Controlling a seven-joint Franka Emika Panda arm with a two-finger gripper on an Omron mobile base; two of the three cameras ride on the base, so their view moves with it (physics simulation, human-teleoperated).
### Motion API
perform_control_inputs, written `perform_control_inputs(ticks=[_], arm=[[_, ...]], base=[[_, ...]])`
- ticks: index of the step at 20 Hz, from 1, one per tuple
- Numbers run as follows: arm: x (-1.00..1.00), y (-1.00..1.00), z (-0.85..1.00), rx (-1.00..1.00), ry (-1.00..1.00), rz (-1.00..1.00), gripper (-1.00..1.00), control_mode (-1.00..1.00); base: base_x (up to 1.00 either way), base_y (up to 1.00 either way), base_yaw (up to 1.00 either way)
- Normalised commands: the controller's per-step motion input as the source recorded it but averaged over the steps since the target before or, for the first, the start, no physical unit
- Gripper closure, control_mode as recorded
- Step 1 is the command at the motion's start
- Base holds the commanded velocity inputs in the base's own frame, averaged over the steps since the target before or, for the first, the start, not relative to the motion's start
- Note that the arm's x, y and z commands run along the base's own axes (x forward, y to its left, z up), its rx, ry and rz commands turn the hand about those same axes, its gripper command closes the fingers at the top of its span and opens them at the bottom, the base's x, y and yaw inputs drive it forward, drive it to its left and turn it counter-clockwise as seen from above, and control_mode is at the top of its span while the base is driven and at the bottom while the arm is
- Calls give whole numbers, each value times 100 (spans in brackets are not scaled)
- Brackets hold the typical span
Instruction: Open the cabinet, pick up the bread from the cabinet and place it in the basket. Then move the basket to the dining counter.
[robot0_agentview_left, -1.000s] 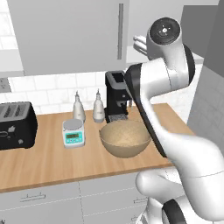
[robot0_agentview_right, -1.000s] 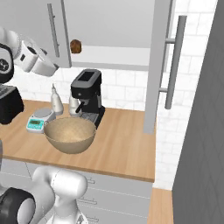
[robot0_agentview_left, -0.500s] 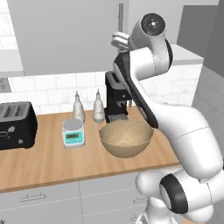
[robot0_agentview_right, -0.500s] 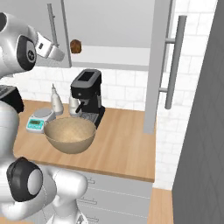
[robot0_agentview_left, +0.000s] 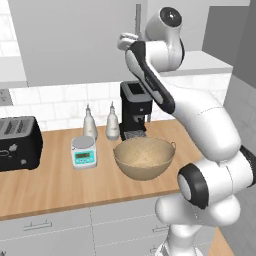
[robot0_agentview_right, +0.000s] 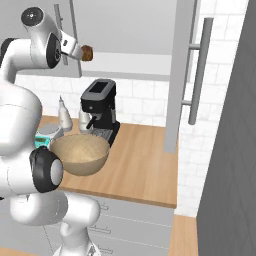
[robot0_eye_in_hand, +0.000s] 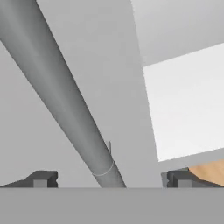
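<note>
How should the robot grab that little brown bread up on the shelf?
Probably around its middle, coming straight in from the open front of the cabinet. The bread is a small roundish lump sitting near the shelf's front edge, with the left door beside it, so the open gripper could likely close on its two sides.

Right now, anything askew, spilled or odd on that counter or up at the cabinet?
Nothing spilled or tipped. The basket, scale, two bottles and coffee machine stand upright on the counter. One cabinet door stands wide open with the bread on the shelf. The tool is open, its tips either side of the other door's handle.
</note>
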Motion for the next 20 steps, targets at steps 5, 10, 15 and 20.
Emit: perform_control_inputs(ticks=[5,10,15,20], arm=[[76,20,0,-10,-5,1,-100,-100],[40,9,0,-14,-7,0,-100,-100],[27,11,-30,-8,-24,0,-100,-100],[71,19,-24,0,-20,0,100,-100]], base=[[0,0,0],[0,0,0],[0,0,0],[0,0,0]])
